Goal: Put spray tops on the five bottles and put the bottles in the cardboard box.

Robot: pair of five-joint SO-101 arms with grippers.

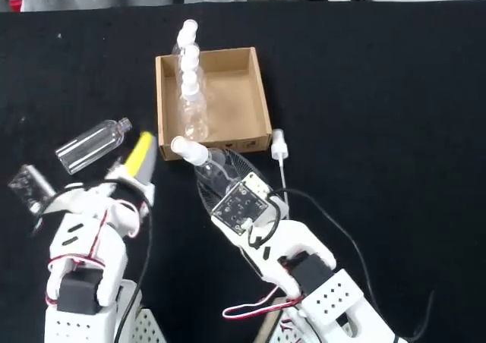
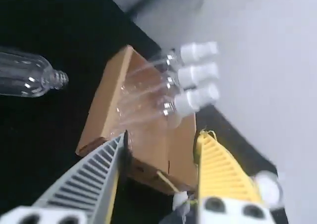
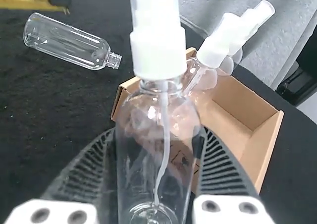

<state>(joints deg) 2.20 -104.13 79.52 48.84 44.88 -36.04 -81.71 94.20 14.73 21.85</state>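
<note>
My right gripper is shut on a clear bottle with a white spray top, held just in front of the cardboard box. Three capped bottles lean against the box's left wall. An uncapped bottle lies on the table left of the box. A loose spray top with its tube lies by the box's front right corner. My left gripper stands open and empty near the box's front left corner.
The table is covered in black cloth, with free room on the right and far left. A small camera board sits on the left arm. Cables trail from the right arm.
</note>
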